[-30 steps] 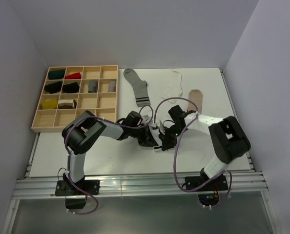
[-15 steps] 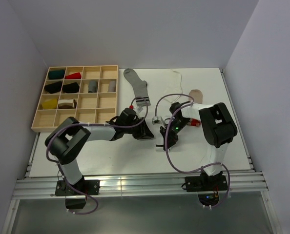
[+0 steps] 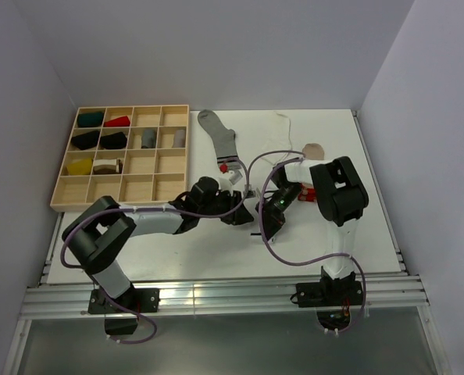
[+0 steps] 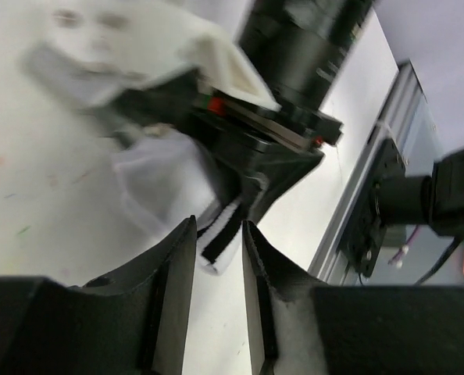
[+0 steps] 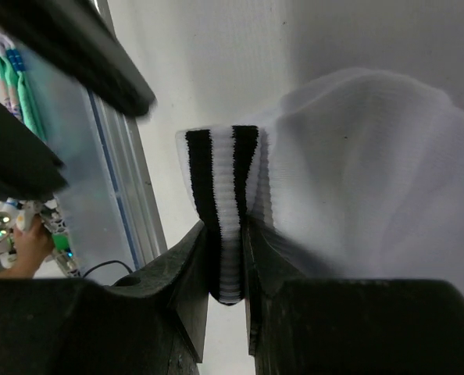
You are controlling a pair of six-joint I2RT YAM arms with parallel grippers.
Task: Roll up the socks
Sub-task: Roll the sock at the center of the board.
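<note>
Socks need rolling, and the white sock (image 5: 357, 148) with black stripes is the one being worked on. It sits on the table (image 3: 177, 250) just below the middle of the top view, between the two grippers. The right gripper (image 5: 226, 262) is squeezed tight on the striped end. The left gripper (image 4: 216, 233) is raised above the table with its fingers opening, and the striped edge is below them, not held. The beige sock (image 3: 314, 148) lies apart, up and to the right, not rolled yet. This looks like the start of the roll. Next, the grippers likely need to turn the striped end over onto the white part, slowly, so the soft cloth does not slip out.
</note>
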